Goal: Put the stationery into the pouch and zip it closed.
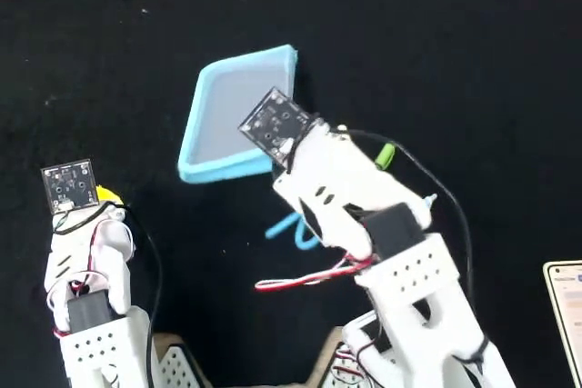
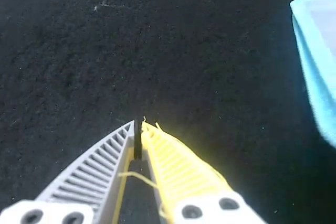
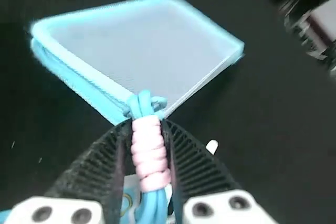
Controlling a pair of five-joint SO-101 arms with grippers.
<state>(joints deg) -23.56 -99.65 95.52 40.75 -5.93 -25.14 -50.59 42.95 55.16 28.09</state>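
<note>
pouch [image 1: 232, 115]: blue, flat, mid-table [image 1: 455, 61] toward back edge; contents can't be made out
right gripper [image 3: 148, 123]: at pouch's near corner — clamped on pink-and-blue cord [image 3: 148, 153]
left gripper [image 2: 138, 125]: front-left of table — jaws closed tip to tip

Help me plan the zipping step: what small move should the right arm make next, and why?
Probably draw the right pincer along the zip edge without loosening. It is shut on the pink-wrapped pull cord at a corner of the light blue pouch, so a pull should work the zip. How far the zip is closed, I cannot tell.
</note>
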